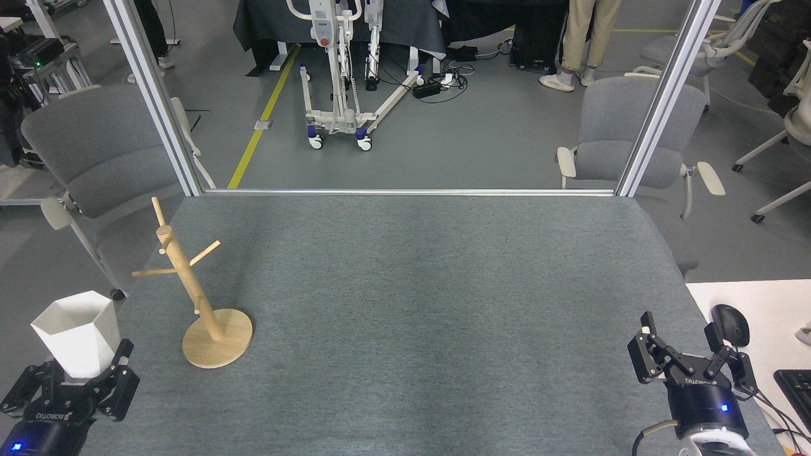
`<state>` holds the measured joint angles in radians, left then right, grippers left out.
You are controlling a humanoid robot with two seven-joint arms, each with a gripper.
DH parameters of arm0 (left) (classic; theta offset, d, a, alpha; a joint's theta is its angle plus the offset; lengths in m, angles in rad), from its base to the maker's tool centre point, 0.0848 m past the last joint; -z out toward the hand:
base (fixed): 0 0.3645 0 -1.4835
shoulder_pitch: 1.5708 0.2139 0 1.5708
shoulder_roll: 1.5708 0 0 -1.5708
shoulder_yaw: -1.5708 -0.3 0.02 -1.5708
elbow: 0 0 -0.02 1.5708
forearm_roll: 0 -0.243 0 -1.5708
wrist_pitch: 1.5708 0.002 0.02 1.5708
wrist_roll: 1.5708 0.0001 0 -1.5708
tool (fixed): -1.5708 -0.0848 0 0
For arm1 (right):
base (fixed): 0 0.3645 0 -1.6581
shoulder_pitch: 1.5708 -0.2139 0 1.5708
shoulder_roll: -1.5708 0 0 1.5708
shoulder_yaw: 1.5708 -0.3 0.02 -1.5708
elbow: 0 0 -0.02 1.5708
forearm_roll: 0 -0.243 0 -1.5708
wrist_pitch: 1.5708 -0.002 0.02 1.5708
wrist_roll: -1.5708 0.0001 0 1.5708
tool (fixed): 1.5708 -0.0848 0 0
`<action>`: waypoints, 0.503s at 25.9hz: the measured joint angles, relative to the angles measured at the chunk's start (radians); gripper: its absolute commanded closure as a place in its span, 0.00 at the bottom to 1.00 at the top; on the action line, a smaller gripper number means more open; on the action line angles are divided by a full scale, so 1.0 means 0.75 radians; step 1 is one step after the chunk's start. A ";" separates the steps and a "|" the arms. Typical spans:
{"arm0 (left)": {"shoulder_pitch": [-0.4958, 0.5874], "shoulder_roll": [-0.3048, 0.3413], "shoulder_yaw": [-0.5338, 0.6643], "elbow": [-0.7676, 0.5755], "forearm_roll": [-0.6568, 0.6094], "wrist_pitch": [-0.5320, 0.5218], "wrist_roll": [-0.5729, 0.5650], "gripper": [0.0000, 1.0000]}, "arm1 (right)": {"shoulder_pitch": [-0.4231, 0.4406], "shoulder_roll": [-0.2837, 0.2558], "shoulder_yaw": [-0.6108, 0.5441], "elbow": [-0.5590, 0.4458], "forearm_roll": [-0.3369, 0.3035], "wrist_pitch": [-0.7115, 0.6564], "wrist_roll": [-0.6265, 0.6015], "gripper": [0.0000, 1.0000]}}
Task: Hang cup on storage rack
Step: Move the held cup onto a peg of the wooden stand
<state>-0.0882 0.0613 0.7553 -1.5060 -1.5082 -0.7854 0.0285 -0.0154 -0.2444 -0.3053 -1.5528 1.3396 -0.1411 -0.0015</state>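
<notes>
The white faceted cup [76, 332] is held upright at the far left, off the table's left edge, with my left gripper [66, 380] shut around its lower part. The storage rack [190, 285], a light wooden post with angled pegs on a round base, stands on the table to the right of the cup, its pegs bare. My right gripper [692, 351] hovers open over the table's front right corner, nothing between its fingers.
The grey table [418, 304] spreads between the two arms. Two metal frame posts [155, 95] rise at its far corners. A grey chair [95, 164] stands left of the rack. A mouse [730, 315] and keyboard [795, 389] lie on a white desk at right.
</notes>
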 measured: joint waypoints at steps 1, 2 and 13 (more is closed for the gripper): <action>-0.023 0.004 -0.001 0.033 -0.008 0.000 -0.009 1.00 | 0.001 0.002 0.000 0.000 0.000 0.000 0.002 0.01; -0.042 0.006 -0.001 0.056 -0.018 0.000 -0.015 1.00 | 0.001 0.003 0.001 0.000 0.000 0.000 0.003 0.01; -0.215 0.014 -0.084 0.202 -0.115 0.000 -0.024 1.00 | -0.002 0.006 0.006 0.003 -0.002 -0.004 0.004 0.01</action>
<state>-0.2498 0.0717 0.6922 -1.3542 -1.5942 -0.7854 0.0103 -0.0171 -0.2399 -0.3009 -1.5509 1.3379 -0.1441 0.0017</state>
